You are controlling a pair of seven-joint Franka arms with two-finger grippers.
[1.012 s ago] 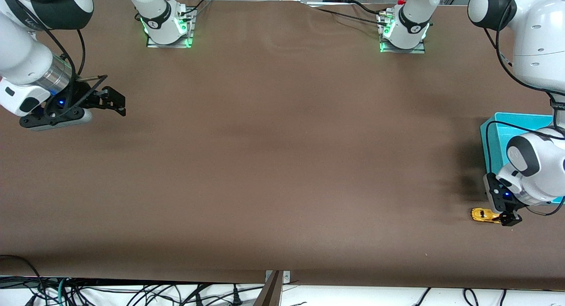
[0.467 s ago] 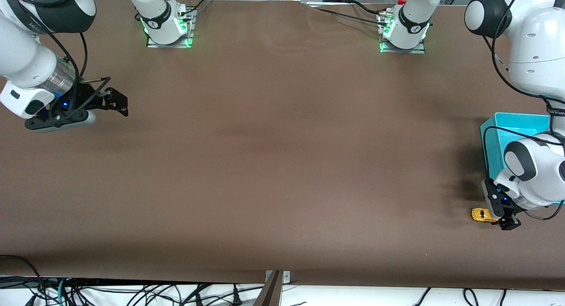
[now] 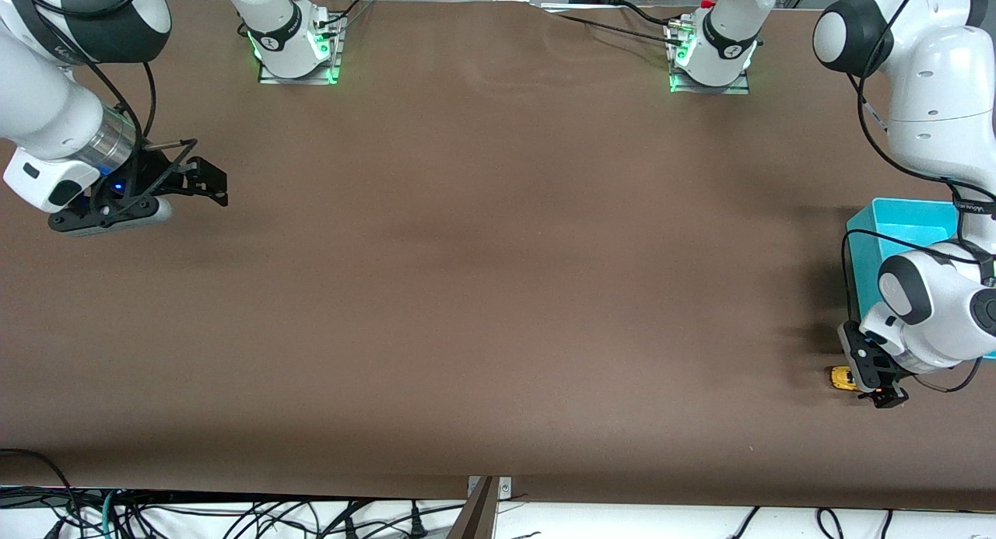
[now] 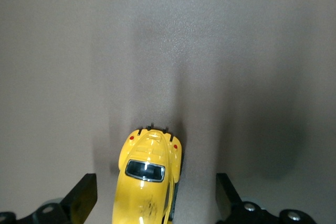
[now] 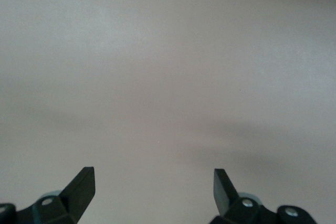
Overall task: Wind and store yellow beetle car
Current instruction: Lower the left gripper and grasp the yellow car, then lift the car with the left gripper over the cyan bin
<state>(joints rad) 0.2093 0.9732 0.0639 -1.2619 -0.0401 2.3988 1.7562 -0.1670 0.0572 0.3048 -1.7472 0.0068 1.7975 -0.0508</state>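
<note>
**Left gripper straddled the beetle car beside the bin**

A brown table point(image 3: 498, 290) filled the scene, with loose cables along the edge nearest the front camera and the two arm bases at the other edge. The landmark was the yellow beetle car point(image 3: 841, 378), which sat on the table near the left arm's end, on its wheels.

The left gripper point(image 3: 878, 390) was down at the car, its fingers apart. In the left wrist view the car point(image 4: 149, 179) lay between the two black fingertips point(image 4: 84, 198), closer to one than the other and touching neither as far as could be seen. That placement suggested a grasp across the body, so the car could be dragged back to wind it; no grip was yet made.

A turquoise bin point(image 3: 895, 239) stood just beside the car, farther from the front camera, within short reach of the same arm. Its inside was mostly hidden by the arm; the part that showed held nothing. It was likely the storage place.

The right gripper point(image 3: 208, 183), well apart from the car at the right arm's end, waited above bare table with its fingers spread.
</note>
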